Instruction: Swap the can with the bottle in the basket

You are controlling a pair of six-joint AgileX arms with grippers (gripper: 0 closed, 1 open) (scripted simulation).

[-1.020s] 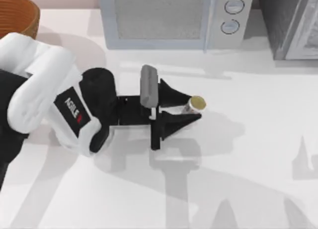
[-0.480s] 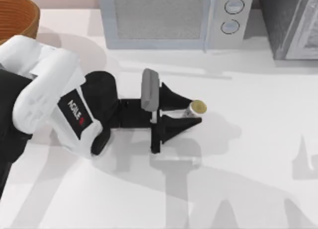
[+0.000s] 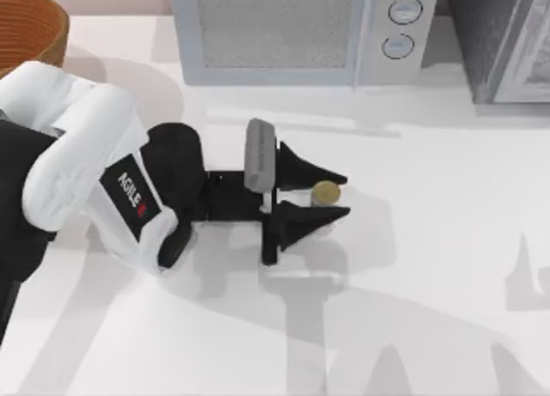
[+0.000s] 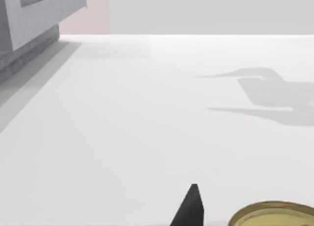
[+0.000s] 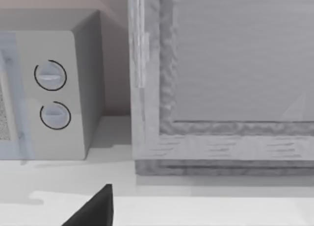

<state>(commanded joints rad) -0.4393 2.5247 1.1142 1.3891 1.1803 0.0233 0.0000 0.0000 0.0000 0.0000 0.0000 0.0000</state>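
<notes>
The can [image 3: 325, 192], white with a dull gold top, stands upright on the white table near the middle. My left gripper [image 3: 343, 194] is open and reaches toward the right, one dark finger on each side of the can. In the left wrist view the can's gold top [image 4: 273, 215] sits close beside one fingertip [image 4: 190, 207]. The orange-brown wicker basket [image 3: 33, 25] is at the far left back corner, cut off by the picture edge. The bottle is hidden. One dark fingertip [image 5: 94, 207] of my right gripper shows in the right wrist view.
A grey microwave [image 3: 301, 31] with two round knobs [image 5: 51, 94] stands along the back edge behind the can. A larger grey appliance [image 3: 507, 39] fills the back right corner. Open white table lies in front and to the right of the can.
The can has shifted toward my left gripper's palm and slightly toward the table's front, so it now sits deeper between the fingers. The finger gap looks unchanged.
</notes>
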